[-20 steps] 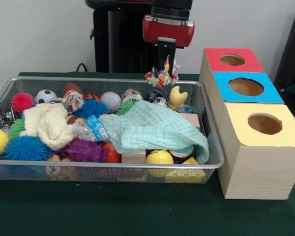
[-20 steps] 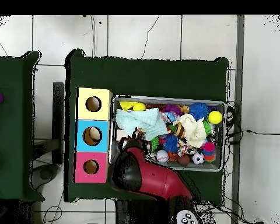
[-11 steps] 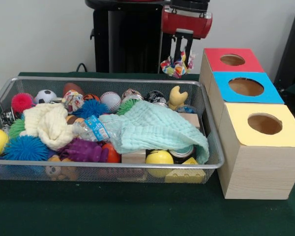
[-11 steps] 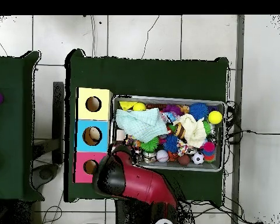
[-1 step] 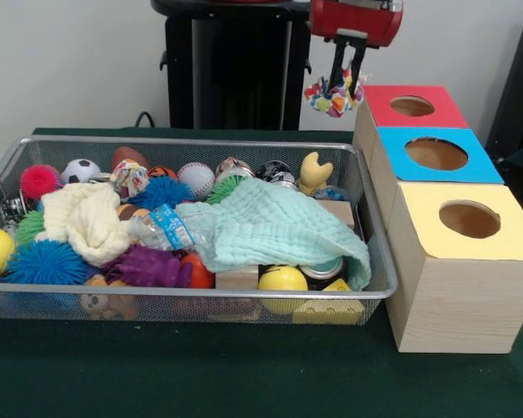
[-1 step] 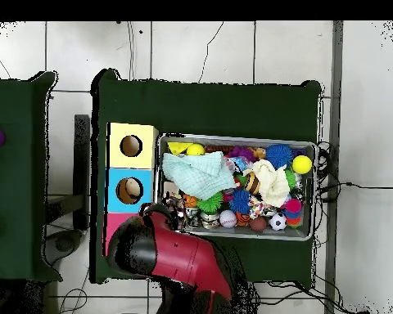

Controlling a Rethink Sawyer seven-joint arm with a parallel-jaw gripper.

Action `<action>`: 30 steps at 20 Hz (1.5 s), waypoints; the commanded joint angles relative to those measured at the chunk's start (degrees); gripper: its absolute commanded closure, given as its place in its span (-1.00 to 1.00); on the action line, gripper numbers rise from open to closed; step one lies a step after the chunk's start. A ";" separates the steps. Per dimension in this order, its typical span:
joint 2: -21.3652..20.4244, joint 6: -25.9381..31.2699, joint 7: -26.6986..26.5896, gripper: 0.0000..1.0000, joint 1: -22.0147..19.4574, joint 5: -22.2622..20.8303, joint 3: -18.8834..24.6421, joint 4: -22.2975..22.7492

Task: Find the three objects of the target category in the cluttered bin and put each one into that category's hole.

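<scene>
The hand (image 5: 346, 77) has moved from above the back edge of the wire bin (image 5: 376, 261) toward the upper right of the front view, and its two dark fingers are closed on a small multicoloured cloth toy (image 5: 333, 96) that dangles just left of the red-topped box (image 5: 379, 103). So the pick looks done and the carry is well along — the toy hangs beside the red box, not yet over its round hole (image 5: 412, 106). In the overhead view the red arm (image 6: 163, 253) now covers the red box at lower left, so the toy cannot be seen there. The blue-topped box (image 5: 471, 170) and yellow-topped box (image 5: 427, 218) sit in a row with the red one on the green counter (image 5: 244, 374), touching the bin's right side. The bin is crowded: a pale green cloth (image 5: 270, 228) drapes over cans and blocks, a cream cloth (image 5: 83, 219) lies at left, and balls and spiky toys fill the rest — anything under those cloths is hidden.
</scene>
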 commanded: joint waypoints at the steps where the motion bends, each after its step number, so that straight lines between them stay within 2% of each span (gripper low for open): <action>1: 2.82 9.55 19.63 1.00 2.87 4.01 -4.47 -9.40; 11: 6.27 9.53 22.05 1.00 4.69 5.43 -5.13 -13.21; 22: 10.91 4.81 23.45 1.00 4.80 7.26 -2.82 -14.89; 30: 12.79 4.59 26.16 1.00 8.19 9.88 -4.47 -16.04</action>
